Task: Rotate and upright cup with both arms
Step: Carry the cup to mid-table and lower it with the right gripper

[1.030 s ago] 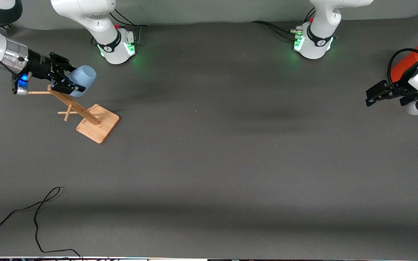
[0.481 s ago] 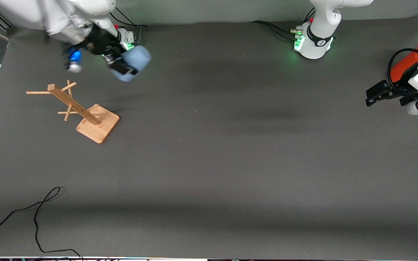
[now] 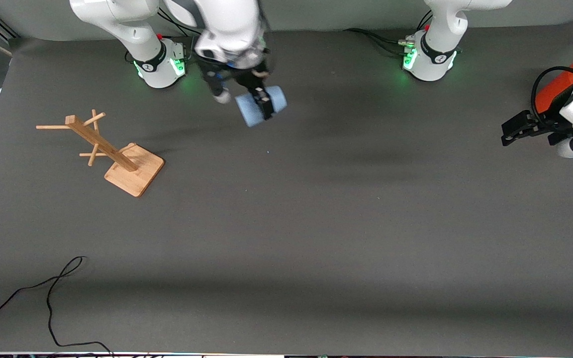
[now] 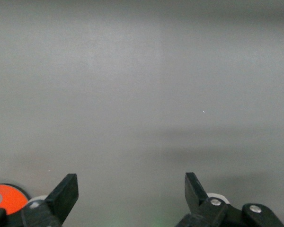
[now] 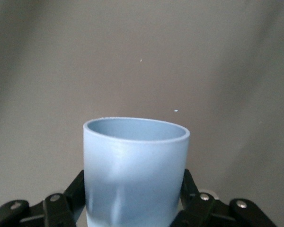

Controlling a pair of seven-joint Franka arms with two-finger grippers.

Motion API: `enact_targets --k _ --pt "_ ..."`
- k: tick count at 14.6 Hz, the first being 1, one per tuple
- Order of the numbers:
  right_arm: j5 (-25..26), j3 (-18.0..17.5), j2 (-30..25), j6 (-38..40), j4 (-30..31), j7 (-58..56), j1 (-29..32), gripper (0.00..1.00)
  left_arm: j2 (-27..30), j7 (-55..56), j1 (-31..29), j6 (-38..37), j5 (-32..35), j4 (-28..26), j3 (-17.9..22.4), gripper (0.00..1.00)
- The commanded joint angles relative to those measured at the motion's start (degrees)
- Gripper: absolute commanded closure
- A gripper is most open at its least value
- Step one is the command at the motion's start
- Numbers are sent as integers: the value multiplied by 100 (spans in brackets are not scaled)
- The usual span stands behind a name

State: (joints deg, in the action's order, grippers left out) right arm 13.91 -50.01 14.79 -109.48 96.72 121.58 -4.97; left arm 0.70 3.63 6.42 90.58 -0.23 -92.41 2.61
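One cup (image 3: 259, 106) between right pincer (image 3: 265, 105) fingers

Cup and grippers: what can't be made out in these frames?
- Cup base: right wrist view, cut off by the frame edge.
- Right gripper: front view, motion-blurred, mostly covered by its wrist.
- Orange-red can: front view, largely hidden by the waiting left arm.
- Left gripper: left wrist view, only fingertips show.

Even soft light; right arm (image 3: 227, 35) motion-blurred; faint table (image 3: 316, 223) shadows.
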Motion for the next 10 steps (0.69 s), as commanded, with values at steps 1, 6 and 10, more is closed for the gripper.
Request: enact_targets --k 1,6,10 --pt "1023 -158 1437 59 -839 830 -380 62 62 85 53 -75 49 21 21 0" --pt "1903 -158 2378 -240 -813 1726 -873 62 62 76 53 -84 49 21 21 0" --pt "2861 -140 3090 -232 -717 2395 -1312 62 62 76 44 -84 49 21 21 0"
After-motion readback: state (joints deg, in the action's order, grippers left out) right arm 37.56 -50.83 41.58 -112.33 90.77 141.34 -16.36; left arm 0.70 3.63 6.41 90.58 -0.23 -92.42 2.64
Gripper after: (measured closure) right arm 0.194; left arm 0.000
